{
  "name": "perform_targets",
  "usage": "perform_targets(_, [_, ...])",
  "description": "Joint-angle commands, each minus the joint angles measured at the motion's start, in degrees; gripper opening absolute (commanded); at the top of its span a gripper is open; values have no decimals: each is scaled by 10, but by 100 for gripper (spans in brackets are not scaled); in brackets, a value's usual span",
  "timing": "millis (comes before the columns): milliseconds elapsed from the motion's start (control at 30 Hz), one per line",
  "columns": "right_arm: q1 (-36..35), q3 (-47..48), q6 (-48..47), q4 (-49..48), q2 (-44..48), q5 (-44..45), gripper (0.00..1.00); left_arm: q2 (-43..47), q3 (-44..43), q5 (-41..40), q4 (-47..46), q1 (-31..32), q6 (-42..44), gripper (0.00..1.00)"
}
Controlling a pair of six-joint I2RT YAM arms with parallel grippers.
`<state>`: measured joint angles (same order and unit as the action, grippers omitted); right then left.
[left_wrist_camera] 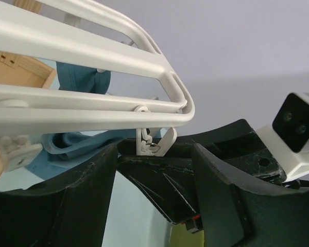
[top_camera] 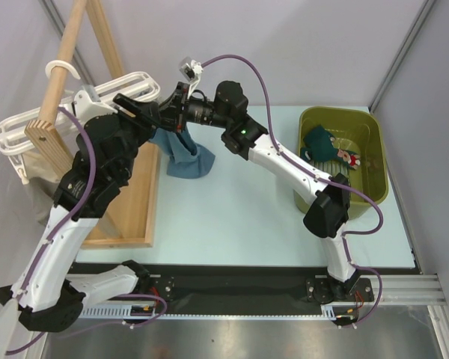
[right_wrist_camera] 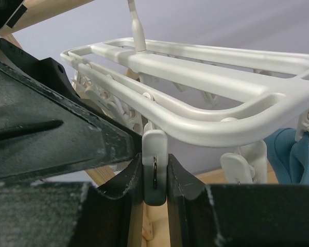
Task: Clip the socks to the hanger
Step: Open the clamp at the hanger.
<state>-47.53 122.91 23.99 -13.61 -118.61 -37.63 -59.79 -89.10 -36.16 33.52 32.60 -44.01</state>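
Right wrist view: the right gripper (right_wrist_camera: 155, 172) pinches a white clip (right_wrist_camera: 155, 146) dangling under the end bar of the hanger (right_wrist_camera: 211, 121), its fingers pressed against both sides of the clip. The left gripper (left_wrist_camera: 153, 154) stands spread just beside it. A steel-blue sock (top_camera: 185, 158) hangs below the hanger's end, beside the wooden rack (top_camera: 131, 206). A teal sock (top_camera: 320, 142) lies in the olive bin (top_camera: 379, 161).

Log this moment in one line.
right fingers: shut on white plastic clip | left fingers: open under white plastic hanger | steel-blue fabric sock: hangs from hanger | dark teal socks: green bin
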Motion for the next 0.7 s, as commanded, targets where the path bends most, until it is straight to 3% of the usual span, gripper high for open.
perform_targets(0, [4, 25, 4, 17, 3, -17, 0, -3, -15, 18, -27, -3, 22, 65])
perform_targets(667, [2, 30, 4, 18, 0, -24, 0, -9, -9, 24, -64, -9, 92, 55])
